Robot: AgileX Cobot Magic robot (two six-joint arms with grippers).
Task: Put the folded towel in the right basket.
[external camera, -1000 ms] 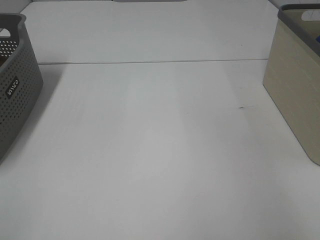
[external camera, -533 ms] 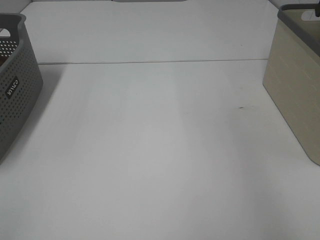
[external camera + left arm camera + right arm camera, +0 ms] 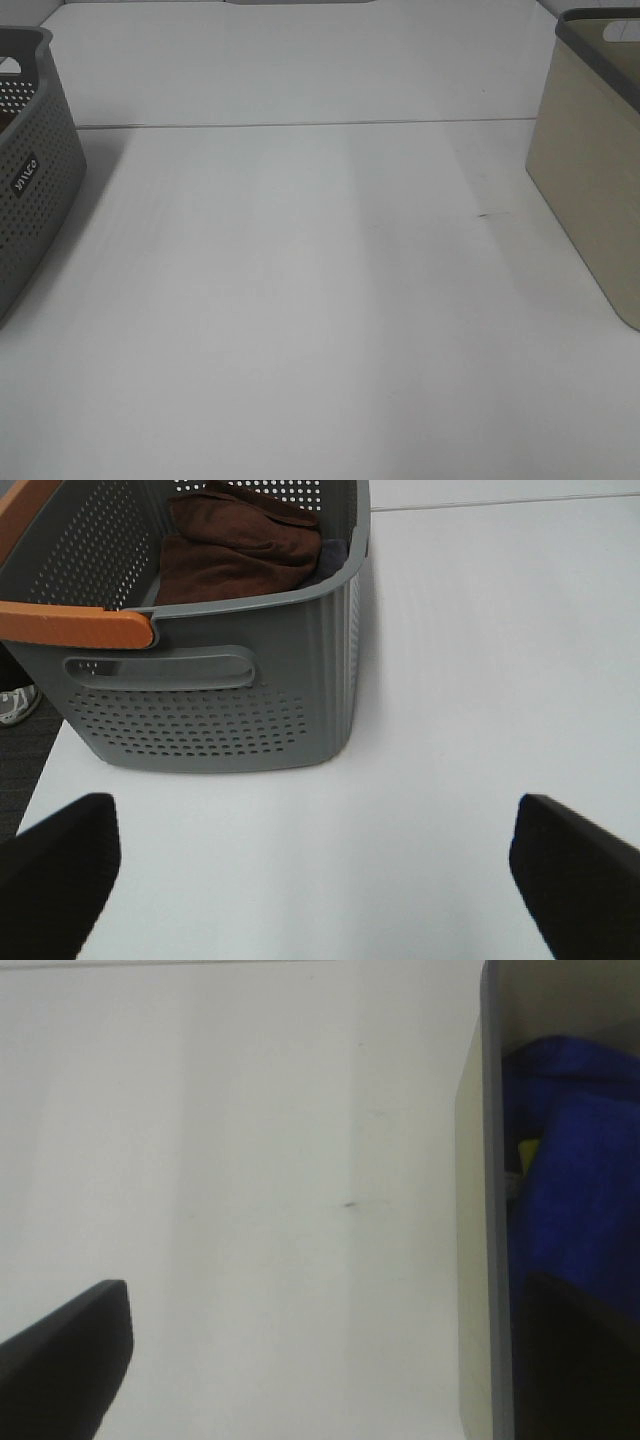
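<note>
White table fills the high view, crossed near its far side by a thin seam and carrying a small dark mark towards the right. At the left edge stands a grey perforated plastic basket, and at the right edge a beige basket with a dark grey rim, the two well apart. Neither arm shows in that view. The left wrist camera looks at the grey basket from near by: crumpled brown cloth lies inside it and an orange handle rests along its rim. The left gripper is spread wide over bare table with nothing between its black fingers. The right gripper is likewise released and grasping nothing, one finger over the table and the other over the beige basket's opening. The blue towel lies inside that right-hand basket, against its wall, with a bit of a yellow item just beside it.
</note>
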